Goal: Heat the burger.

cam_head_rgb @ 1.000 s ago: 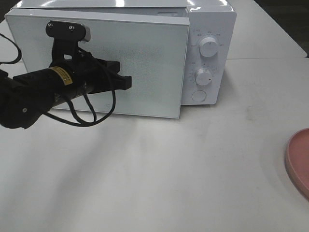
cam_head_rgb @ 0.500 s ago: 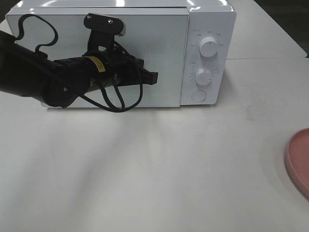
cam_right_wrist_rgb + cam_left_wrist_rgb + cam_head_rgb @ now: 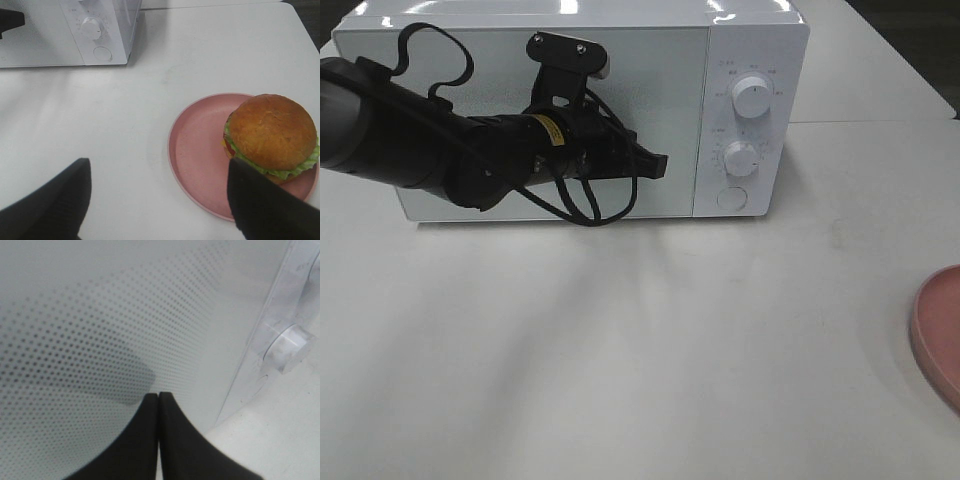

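The burger, with a domed orange-brown bun and lettuce, sits on the pink dish in the right wrist view. My right gripper is open and empty, hovering over the table short of the dish. Only the dish's rim shows at the right edge of the exterior view; the burger is out of frame there. My left gripper is shut, its tips pressed against the dotted door of the white microwave. The door lies flush with the microwave's front.
The microwave's control panel has two knobs and a round button. The microwave also shows in the right wrist view. The white table stretches between the microwave and the dish.
My left arm has swung rightward along the microwave front, pushing the door from ajar to shut flush. The dish has not moved.
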Tool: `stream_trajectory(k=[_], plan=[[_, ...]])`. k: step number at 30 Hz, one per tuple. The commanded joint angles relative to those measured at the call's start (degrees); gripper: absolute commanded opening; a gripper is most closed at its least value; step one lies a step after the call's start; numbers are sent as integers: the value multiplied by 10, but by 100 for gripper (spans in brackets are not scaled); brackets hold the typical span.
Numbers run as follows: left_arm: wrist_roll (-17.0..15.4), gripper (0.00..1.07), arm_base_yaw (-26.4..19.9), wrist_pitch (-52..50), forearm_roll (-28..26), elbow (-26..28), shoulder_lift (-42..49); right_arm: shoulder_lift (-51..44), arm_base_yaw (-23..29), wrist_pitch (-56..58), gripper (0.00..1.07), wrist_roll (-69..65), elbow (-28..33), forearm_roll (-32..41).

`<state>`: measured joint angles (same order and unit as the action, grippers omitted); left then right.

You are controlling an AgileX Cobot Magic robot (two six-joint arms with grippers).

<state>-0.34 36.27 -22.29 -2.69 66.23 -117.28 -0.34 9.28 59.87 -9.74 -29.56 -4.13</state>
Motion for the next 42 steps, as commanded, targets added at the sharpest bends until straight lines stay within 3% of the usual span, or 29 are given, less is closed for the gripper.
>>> stream_trajectory(k=[1,3,6,8,11,12,13,14,15,16,17,18,19,20,27,36,42], plan=[[10,0,-19,-45,-42,22,6,-15,-3,-5,72,7,1,1],[3,0,-14,36,-18,22,23,-15,-3,-5,72,7,1,1],[3,0,-10,56,-17,22,26,-15,-3,-5,72,7,1,1],[3,0,-3,159,-15,22,45,-15,-3,-5,72,7,1,1],[3,0,-2,187,-14,22,50,-15,-3,-5,72,7,1,1],[7,7,6,234,-6,22,61,-15,-3,-5,72,7,1,1],[7,25,13,276,-5,22,73,-15,-3,-5,72,7,1,1],[7,25,13,276,-5,22,73,-15,-3,-5,72,7,1,1],[3,40,15,299,-5,22,78,-15,-3,-5,72,7,1,1],[3,73,23,341,-7,22,89,-15,-3,-5,72,7,1,1],[3,73,23,341,-7,22,89,-15,-3,-5,72,7,1,1],[3,85,26,359,-7,22,93,-15,-3,-5,72,7,1,1],[3,85,26,359,-7,22,93,-15,-3,-5,72,7,1,1],[3,102,32,408,-11,22,101,-15,-3,-5,72,7,1,1],[3,100,32,594,-36,22,152,-15,-3,-5,72,7,1,1],[0,100,30,697,-37,22,201,-15,-3,-5,72,7,1,1],[-23,100,-21,759,-36,22,230,-15,-3,-5,72,7,1,1]])
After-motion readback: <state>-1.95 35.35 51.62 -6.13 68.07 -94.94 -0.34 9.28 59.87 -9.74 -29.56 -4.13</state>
